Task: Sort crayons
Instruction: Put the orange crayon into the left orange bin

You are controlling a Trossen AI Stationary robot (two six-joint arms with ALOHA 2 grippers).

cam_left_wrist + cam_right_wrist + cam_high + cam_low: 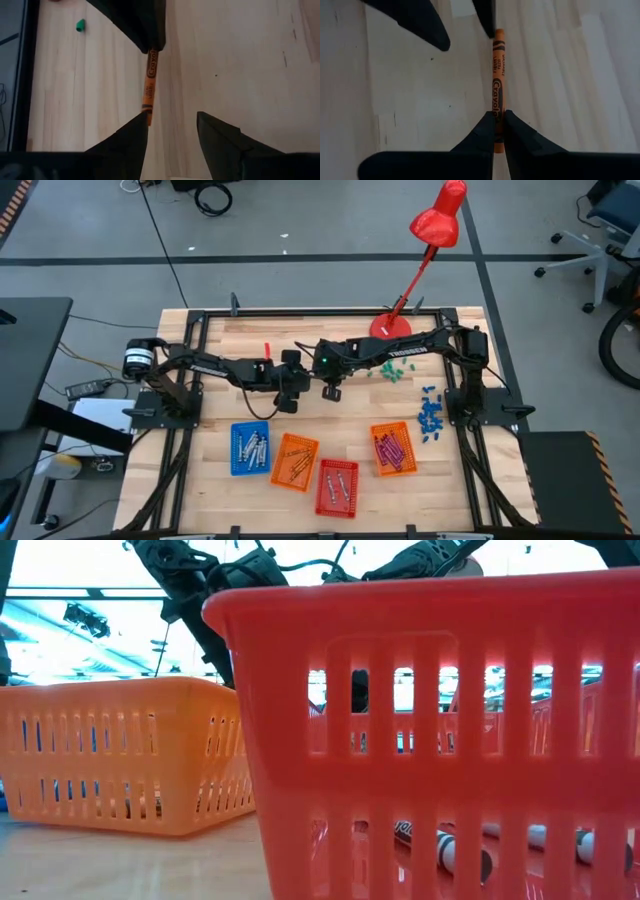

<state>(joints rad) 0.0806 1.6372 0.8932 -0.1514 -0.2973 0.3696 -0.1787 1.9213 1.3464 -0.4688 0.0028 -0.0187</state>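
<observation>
Pinched between the pressed-together fingers of the right gripper [499,122] is one end of an orange crayon [498,75]. Its long axis points straight to the left gripper [172,122], whose fingers are spread, one touching the other end. Both meet above the table [220,340] middle, far behind the trays [296,461]. I judge a handover.

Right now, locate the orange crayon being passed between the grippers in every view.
High view: not distinguishable; grippers meet at table centre.
Low view: not in it; baskets fill the picture.
Left wrist view: orange crayon centre, running from the right gripper to the open left gripper.
Right wrist view: centre, clamped in the right gripper's fingers.
Shared landmark: the crayon's label.
</observation>
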